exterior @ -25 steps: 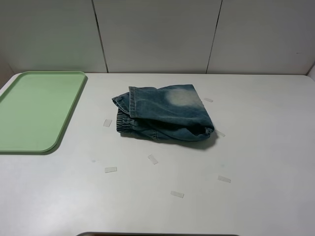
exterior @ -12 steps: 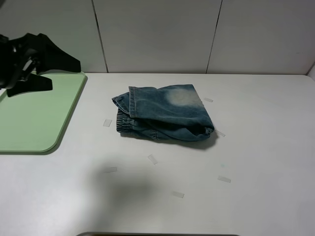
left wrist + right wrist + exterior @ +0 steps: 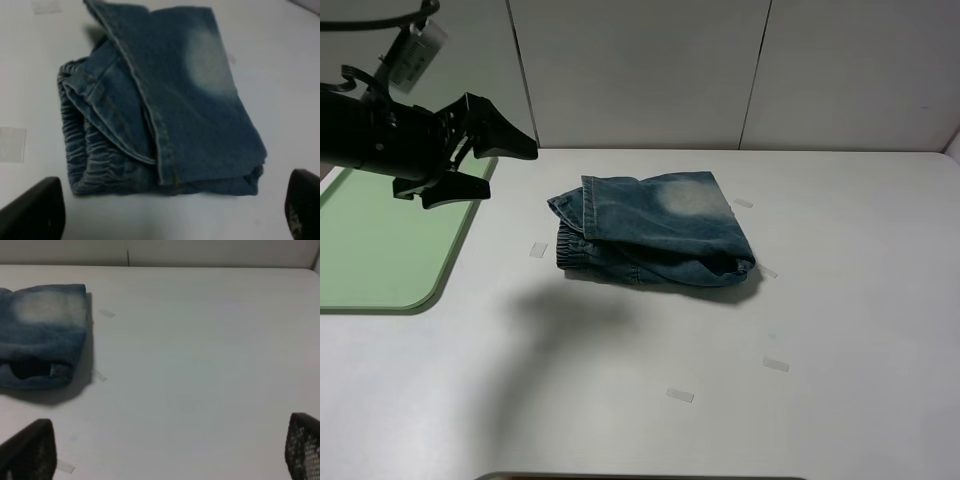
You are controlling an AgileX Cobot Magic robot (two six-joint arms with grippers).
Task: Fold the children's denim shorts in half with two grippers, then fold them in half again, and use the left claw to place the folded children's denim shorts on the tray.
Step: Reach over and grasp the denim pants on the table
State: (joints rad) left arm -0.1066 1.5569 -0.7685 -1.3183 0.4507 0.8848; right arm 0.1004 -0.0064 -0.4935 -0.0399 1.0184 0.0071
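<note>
the shorts (image 3: 655,230) lie folded small mid-bench, nearer the far edge, so only the carry seems left; the left claw (image 3: 512,174) hangs by the tray (image 3: 380,250) at the left edge, fingers wide for the bundle; the right claw (image 3: 170,440), fingers wide, holds nothing

One pair of denim shorts (image 3: 655,235) out there on the one white table (image 3: 860,300), one green tray (image 3: 380,240) off to the side, and I'm counting five small strips of tape (image 3: 538,250) on the tabletop, with the dark shadow patch too murky to count inside. Grippers, two in all: the left gripper (image 3: 511,172) is the only one in the high view, both its fingers showing, while the right gripper (image 3: 162,450) appears just in its own wrist view as two black fingertips (image 3: 27,452). Behind it all, three wall panels (image 3: 635,70) split by two dark seams.
</note>
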